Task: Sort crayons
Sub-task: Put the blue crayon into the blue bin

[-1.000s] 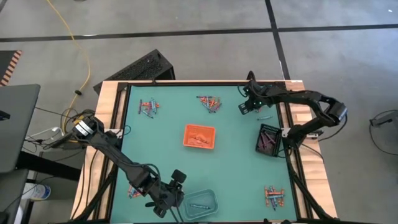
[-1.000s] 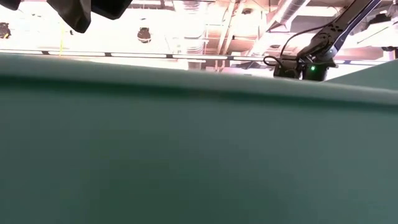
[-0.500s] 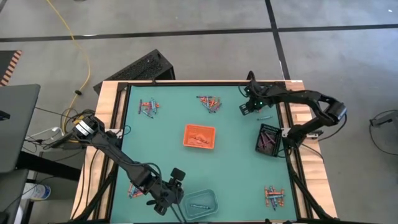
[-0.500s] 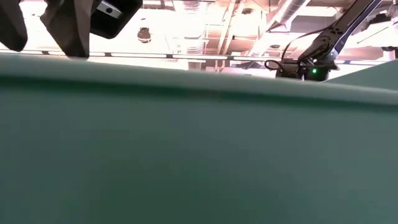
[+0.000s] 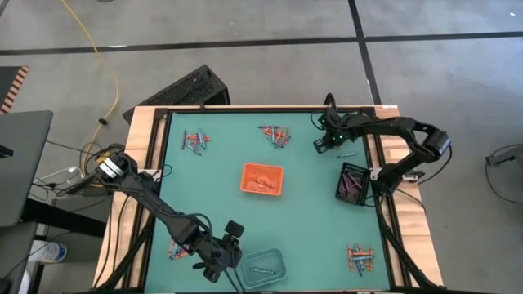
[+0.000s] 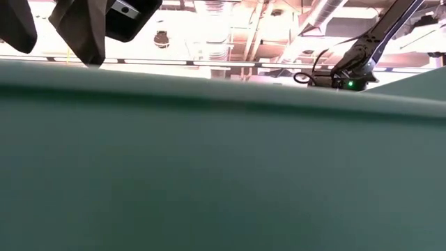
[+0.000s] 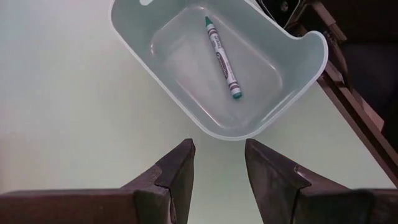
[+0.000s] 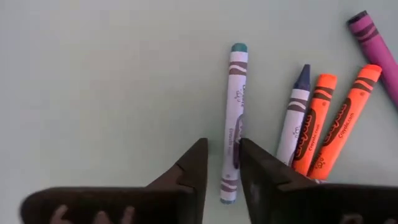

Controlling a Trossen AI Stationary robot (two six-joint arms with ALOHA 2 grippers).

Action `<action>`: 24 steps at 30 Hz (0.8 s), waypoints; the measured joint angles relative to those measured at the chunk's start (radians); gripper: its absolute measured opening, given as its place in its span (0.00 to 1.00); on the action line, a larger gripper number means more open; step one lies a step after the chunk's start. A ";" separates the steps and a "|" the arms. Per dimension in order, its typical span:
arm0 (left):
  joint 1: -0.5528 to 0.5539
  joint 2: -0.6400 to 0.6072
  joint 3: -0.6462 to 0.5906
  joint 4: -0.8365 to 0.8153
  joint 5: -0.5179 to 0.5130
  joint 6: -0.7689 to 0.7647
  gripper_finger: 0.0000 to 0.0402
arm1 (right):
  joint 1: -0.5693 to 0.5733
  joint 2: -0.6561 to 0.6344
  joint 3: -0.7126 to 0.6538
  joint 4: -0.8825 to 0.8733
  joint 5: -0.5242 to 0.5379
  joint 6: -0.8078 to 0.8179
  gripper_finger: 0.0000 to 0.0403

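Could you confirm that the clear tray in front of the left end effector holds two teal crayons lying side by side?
Not quite: the left wrist view shows only one teal crayon lying in the clear tray, not two. The rest stands: the tray sits just ahead of the left end effector, whose fingers are apart and hold nothing.

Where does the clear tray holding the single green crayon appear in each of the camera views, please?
High view: clear tray at the near table edge, beside the left gripper.
Low view: not visible.
Left wrist view: clear tray ahead of the fingers.
Right wrist view: not visible.
Shared landmark: the green crayon inside.
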 joint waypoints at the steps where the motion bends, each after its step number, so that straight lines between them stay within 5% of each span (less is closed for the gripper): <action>1: 0.000 0.000 0.000 0.000 0.000 0.000 0.33 | 0.003 -0.003 0.000 -0.002 -0.003 0.000 0.21; 9: 0.000 0.000 0.000 -0.002 0.000 -0.001 0.33 | 0.022 -0.005 0.000 -0.017 -0.022 -0.020 0.02; 17: 0.000 0.000 0.001 -0.049 0.000 -0.022 0.33 | 0.050 -0.006 0.026 -0.061 -0.057 -0.042 0.01; 24: -0.004 0.000 0.001 -0.131 0.000 -0.087 0.33 | 0.186 -0.081 0.056 -0.064 -0.101 -0.052 0.00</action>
